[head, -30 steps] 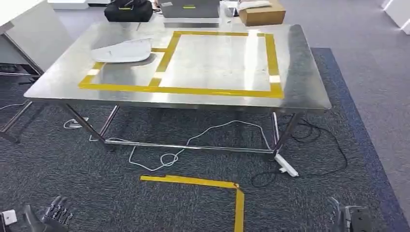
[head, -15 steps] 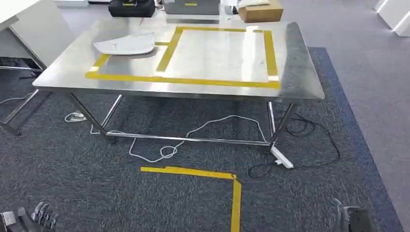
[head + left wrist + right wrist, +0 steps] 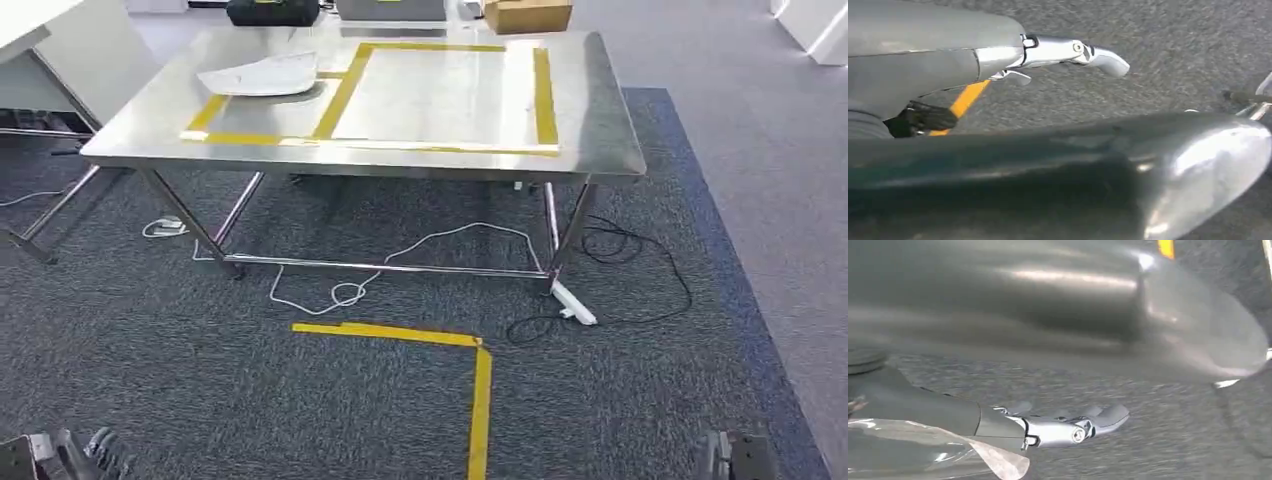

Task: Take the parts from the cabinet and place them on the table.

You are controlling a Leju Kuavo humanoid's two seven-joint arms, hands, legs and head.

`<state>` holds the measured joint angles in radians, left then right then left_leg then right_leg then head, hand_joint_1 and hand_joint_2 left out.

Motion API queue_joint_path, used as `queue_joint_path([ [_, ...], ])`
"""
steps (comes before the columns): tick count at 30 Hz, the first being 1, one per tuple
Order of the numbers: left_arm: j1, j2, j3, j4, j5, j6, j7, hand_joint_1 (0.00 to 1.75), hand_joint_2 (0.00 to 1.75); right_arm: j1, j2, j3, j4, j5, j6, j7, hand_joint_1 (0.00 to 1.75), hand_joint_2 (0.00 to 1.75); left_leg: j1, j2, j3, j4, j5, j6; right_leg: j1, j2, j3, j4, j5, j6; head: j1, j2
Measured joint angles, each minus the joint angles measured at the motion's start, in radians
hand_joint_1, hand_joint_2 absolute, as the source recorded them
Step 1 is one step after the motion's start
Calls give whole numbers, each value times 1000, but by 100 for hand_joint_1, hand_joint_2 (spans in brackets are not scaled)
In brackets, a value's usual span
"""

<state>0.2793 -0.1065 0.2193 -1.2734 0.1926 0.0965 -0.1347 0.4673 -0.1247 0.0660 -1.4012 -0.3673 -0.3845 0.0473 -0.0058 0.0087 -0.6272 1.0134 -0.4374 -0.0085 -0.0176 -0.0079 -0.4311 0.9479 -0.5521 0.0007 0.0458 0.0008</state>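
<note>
On the far left of the steel table, inside the smaller yellow-taped box, lies one pale, flat part, already delivered by the look of it; the larger taped rectangle beside it is bare. No cabinet is visible from here, so I judge the step in hand to be walking off to fetch another part (or squaring up on the floor marks first).

Low at the left, the left hand hangs by the robot's side; in its wrist view the thumb juts out straight with nothing against it, but I cannot tell how the fingers lie. Low at the right, the right hand hangs likewise, thumb extended, fingers unreadable.

To do this well, I would keep both arms tucked while walking and track the yellow floor tape as a station mark.

White cable loops under the table, and a power strip with black cord sits beside the right-hand leg: trip risks. Open carpet lies between the robot and the table edge.
</note>
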Motion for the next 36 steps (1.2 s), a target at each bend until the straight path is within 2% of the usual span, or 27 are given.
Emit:
queue_joint_path([
  [2, -3, 3, 0, 5, 11, 3, 2, 0, 0, -1, 0, 2, 3, -11, -3, 7, 0, 0, 4, -1, -25, 127, -132, -10, 1, -1, -29, 2, 24, -10, -4, 0],
  [3, -5, 5, 0, 9, 19, 6, 3, 0, 0, -2, 0, 5, 8, -25, -7, 18, 0, 0, 6, -1, -36, 201, -174, -13, 2, -2, -43, 4, 35, -10, -5, 0],
  [4, -6, 6, -1, 14, 23, 8, 3, 0, 0, -4, 0, 6, 13, -45, -9, 27, 0, 0, 7, -1, -37, 260, -190, -15, 3, -2, -59, 7, 46, -9, -3, 0],
  [5, -7, 7, -2, 18, 30, 9, 3, 0, 0, -6, 0, 9, 18, -63, -10, 35, 0, 0, 9, -1, -27, 281, -171, -15, 4, -3, -76, 12, 56, -9, -4, 0],
  [6, -8, 10, -6, 23, 35, 10, 2, 0, 0, -8, 0, 15, 22, -86, -13, 42, 0, 0, 9, -1, -1, 264, -133, -13, 5, -3, -87, 20, 66, -7, -4, 0],
  [8, -14, 15, -12, 29, 47, 13, -3, 0, 0, -10, -1, 24, 29, -121, -17, 47, 0, 0, 9, -2, 99, 131, -64, -4, 6, -2, -124, 36, 83, -2, -4, 0],
  [9, -18, 20, -17, 32, 53, 14, -5, 0, 0, -11, -3, 33, 32, -140, -20, 48, 0, 0, 8, -6, 162, 40, -69, 2, 6, -2, -136, 42, 91, 1, -4, 0],
  [10, -23, 23, -20, 35, 60, 14, -8, 0, 0, -13, -7, 41, 35, -153, -20, 47, 0, 0, 4, -8, 200, -29, -97, 7, 11, -1, -146, 47, 97, 8, -5, 0],
  [11, -27, 28, -24, 38, 63, 14, -12, 0, 0, -15, -12, 51, 39, -164, -21, 44, 0, 0, 3, -9, 204, -51, -104, 11, 10, -2, -151, 47, 107, 13, -2, 0],
  [14, -29, 34, -32, 47, 69, 15, -17, 0, 0, -15, -24, 67, 47, -175, -21, 42, 0, 0, 1, -7, 173, -56, -85, 28, 9, -2, -165, 42, 138, 36, -3, 0],
  [15, -32, 35, -35, 51, 69, 14, -18, 0, 0, -15, -26, 73, 52, -176, -21, 41, 0, 0, 5, 2, 162, -59, -69, 38, 6, 3, -175, 56, 109, 39, -3, 0],
  [16, -33, 36, -39, 52, 71, 14, -18, 0, 0, -14, -29, 77, 53, -177, -22, 40, 0, 0, 5, 1, 146, -59, -59, 47, 6, 4, -187, 92, 44, 42, 0, 0],
  [18, -33, 37, -42, 56, 74, 14, -18, 0, 0, -18, -37, 84, 57, -183, -29, 28, 0, 0, 0, 2, 115, -58, -32, 52, 6, 4, -219, 228, -81, 46, 2, 0],
  [19, -33, 37, -44, 58, 79, 14, -18, 0, 0, -22, -42, 90, 60, -189, -32, 21, 0, 0, -2, 4, 98, -56, -19, 54, 6, 4, -228, 294, -109, 47, 2, 0],
  [20, -33, 39, -47, 59, 83, 13, -18, 0, 0, -25, -48, 97, 63, -195, -35, 14, 0, 0, -4, 5, 79, -54, -6, 54, 6, 4, -227, 337, -102, 48, 2, 0],
  [21, -33, 40, -48, 61, 86, 12, -18, 0, 0, -28, -52, 103, 66, -198, -37, 8, 0, 0, -6, 5, 58, -52, 9, 52, 6, 5, -207, 343, -61, 46, 2, 0],
  [23, -33, 43, -48, 65, 92, 9, -19, 0, 0, -32, -60, 114, 71, -204, -40, -5, 0, 0, -8, 5, 25, -48, 33, 49, 8, 5, -118, 251, 24, 39, 1, 0],
  [24, -33, 44, -48, 66, 95, 8, -20, 0, 0, -36, -64, 117, 74, -208, -40, -11, 0, 0, -9, 3, 16, -45, 46, 46, 10, 10, -42, 151, 26, 31, 2, 0],
  [25, -34, 44, -50, 66, 99, 8, -21, 0, 0, -40, -69, 120, 75, -211, -39, -16, 0, 0, -12, 3, 8, -41, 53, 42, 15, 17, 35, 49, -7, 23, 2, 0],
  [26, -35, 45, -51, 66, 100, 8, -21, 0, 0, -45, -71, 122, 76, -212, -39, -19, 0, 0, -15, 3, 3, -38, 66, 38, 14, 17, 73, -35, -34, 19, 0, 0],
  [29, -33, 47, -54, 69, 101, 7, -21, 0, 0, -47, -74, 130, 85, -215, -39, -21, 0, 0, -11, -2, -7, -44, 102, 21, 20, 13, 49, -28, -18, 2, 2, 0],
  [30, -30, 49, -55, 70, 101, 7, -21, 0, 0, -48, -74, 135, 89, -215, -39, -21, 0, 0, -6, -8, -12, -37, 87, 15, 12, 4, 38, -28, -5, -5, 3, 0],
  [32, -26, 53, -56, 73, 102, 7, -21, 0, 0, -48, -75, 138, 91, -216, -35, -26, 0, 0, 0, -8, -34, 50, -45, 0, 13, 1, 11, -25, 15, -21, -6, 0],
  [33, -26, 54, -56, 74, 103, 7, -23, 0, 0, -48, -75, 140, 96, -216, -31, -33, 0, 0, 4, -8, -46, 128, -108, -7, 13, -2, -4, -24, 26, -20, -5, 0],
  [34, -26, 54, -56, 77, 105, 7, -25, 0, 0, -49, -76, 143, 103, -215, -28, -40, 0, 0, 7, -8, -54, 200, -147, -12, 13, -5, -19, -22, 37, -19, -6, 0],
  [35, -26, 54, -56, 82, 108, 6, -31, 0, 0, -53, -76, 148, 113, -212, -26, -49, 0, 0, 10, -8, -56, 257, -154, -16, 13, -9, -34, -19, 48, -18, -5, 0],
  [36, -27, 53, -56, 92, 111, 4, -39, 0, 0, -59, -77, 153, 133, -211, -21, -62, 0, 0, 15, -8, -46, 281, -126, -19, 13, -11, -53, -13, 58, -16, -5, 0],
])
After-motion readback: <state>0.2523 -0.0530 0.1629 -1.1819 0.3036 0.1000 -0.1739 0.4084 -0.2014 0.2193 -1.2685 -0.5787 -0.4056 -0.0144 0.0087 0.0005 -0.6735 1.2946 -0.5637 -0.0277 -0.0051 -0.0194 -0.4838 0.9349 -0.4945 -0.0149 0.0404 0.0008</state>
